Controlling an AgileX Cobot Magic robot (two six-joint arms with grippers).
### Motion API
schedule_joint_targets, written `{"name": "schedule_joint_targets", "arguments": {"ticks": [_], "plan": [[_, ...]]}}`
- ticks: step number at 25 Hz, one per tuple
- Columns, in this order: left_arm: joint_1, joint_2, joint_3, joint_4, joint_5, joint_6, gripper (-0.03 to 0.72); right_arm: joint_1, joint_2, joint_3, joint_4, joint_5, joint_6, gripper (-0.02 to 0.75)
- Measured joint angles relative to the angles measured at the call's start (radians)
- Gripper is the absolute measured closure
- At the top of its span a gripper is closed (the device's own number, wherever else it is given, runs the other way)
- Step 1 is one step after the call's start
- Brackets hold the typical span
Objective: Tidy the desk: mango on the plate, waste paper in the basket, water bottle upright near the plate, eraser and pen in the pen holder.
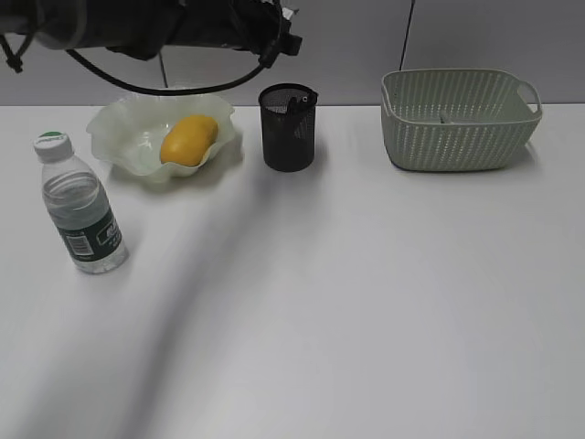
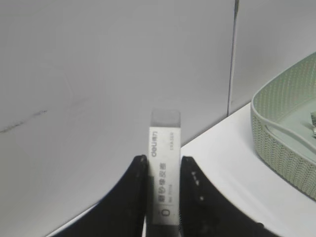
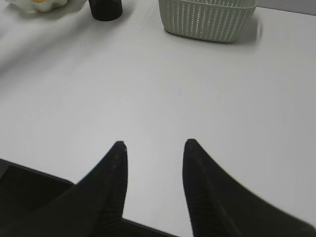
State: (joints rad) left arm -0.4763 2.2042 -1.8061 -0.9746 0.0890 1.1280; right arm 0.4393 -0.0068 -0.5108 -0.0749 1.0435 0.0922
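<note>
Left jaws clamping eraser (image 2: 165, 177), white desk (image 1: 366, 302), grey wall (image 2: 98, 64)

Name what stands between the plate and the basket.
In the exterior view, the pen holder stands between the plate and the basket; bare desk flanks it.

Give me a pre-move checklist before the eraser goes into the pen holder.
1. Eraser clamped between left gripper fingers: ok.
2. Pen holder upright, mouth open: ok.
3. Eraser directly above the holder: cannot tell; the gripper appears above it in the exterior view, but the depth is unclear.
4. Room inside the holder: cannot tell; something dark already stands in it.
5. Right gripper open, empty, far from the holder: ok.
6. Mango on the plate, water bottle upright: ok.
</note>
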Motion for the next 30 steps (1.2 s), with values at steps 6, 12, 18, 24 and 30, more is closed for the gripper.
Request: {"name": "schedule_joint_targets", "arguments": {"ticks": [6,12,18,24,30], "plan": [[0.000,0.026,-0.020,-0.036,-0.009,0.000,0.546,0.000,0.000,0.000,0.000,0.000,0.000,0.428],[0.000,0.027,-0.023,-0.037,0.011,0.000,0.523,0.000,0.000,0.000,0.000,0.001,0.000,0.428],[0.000,0.027,-0.026,-0.037,0.011,0.000,0.340,0.000,0.000,0.000,0.000,0.001,0.000,0.432],[0.000,0.020,-0.026,-0.033,0.012,0.000,0.247,0.000,0.000,0.000,0.000,0.001,0.000,0.454],[0.000,-0.120,-0.023,-0.029,0.022,0.000,0.232,0.000,0.000,0.000,0.000,0.001,0.000,0.458]]}}
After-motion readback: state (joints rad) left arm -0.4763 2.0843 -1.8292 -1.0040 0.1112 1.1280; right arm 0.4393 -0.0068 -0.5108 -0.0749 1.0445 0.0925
